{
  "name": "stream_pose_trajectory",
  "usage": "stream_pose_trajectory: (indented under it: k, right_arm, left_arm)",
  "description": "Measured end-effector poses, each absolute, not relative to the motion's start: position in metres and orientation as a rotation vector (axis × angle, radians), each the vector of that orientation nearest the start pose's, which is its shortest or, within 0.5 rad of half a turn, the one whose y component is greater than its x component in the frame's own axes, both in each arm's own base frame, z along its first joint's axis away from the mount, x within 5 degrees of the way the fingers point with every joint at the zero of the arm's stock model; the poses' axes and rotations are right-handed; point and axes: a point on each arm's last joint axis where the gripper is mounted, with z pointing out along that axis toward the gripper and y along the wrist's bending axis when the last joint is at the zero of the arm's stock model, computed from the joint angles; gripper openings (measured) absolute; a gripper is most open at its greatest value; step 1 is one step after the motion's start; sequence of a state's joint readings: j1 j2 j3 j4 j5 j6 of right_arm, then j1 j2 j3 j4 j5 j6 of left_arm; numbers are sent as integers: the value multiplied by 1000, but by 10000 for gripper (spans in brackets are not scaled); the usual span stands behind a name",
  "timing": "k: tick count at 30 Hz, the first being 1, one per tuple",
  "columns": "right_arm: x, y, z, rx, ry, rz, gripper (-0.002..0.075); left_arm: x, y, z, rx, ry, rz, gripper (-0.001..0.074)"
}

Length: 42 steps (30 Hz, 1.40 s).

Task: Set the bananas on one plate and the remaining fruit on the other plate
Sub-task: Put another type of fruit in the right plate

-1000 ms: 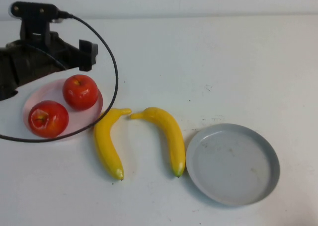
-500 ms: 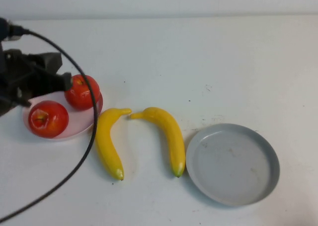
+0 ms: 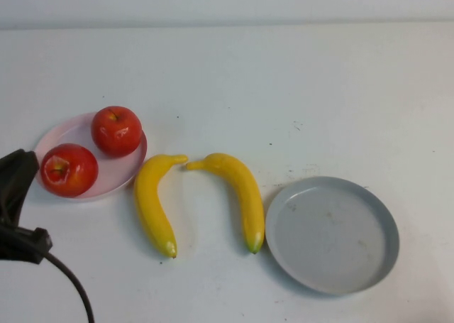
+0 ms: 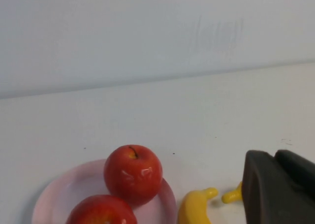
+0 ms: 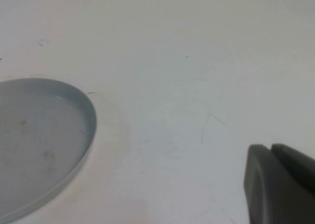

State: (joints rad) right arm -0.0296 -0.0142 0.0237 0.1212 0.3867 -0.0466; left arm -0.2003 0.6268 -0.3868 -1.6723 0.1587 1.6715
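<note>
Fruit and plates on a white table (image 3: pixel 298 81).

Pink plate (image 3: pixel 117 172), at nine o'clock of the table: holds both red apples, one (image 3: pixel 115 130) on its far side, the other (image 3: pixel 69 169) on its near-left side.

Bananas: two, on the bare table between the plates; left one (image 3: pixel 152 204) just beside the pink plate's rim, right one (image 3: pixel 240 194) with its tip just beside the grey-blue plate (image 3: pixel 331 234). Stem ends nearly meet.

Grey-blue plate: at four o'clock, nothing on it.

Left hand (image 4: pixel 278 187): clenched, grasping nothing; only part of its dark gripper shows at the high view's eight o'clock edge, cut off.

Right hand (image 5: pixel 280 182): clenched, empty, beyond the grey-blue plate; unseen from above.
</note>
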Motion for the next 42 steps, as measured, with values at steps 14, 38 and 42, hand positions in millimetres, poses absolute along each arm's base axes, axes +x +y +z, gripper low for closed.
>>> stream_pose_trajectory:
  k: [14,38,42]
  right_arm:
    - [52,3,171,64,1878,77,-17]
    - [52,3,171,72,1877,88,-17]
    - [52,3,171,73,1879,90,-17]
  left_arm:
    - [117,-34,271,238,1723,-223,1]
    - [48,1,205,2,1824,-11,0]
    - [51,1,191,-4,1818,-10,0]
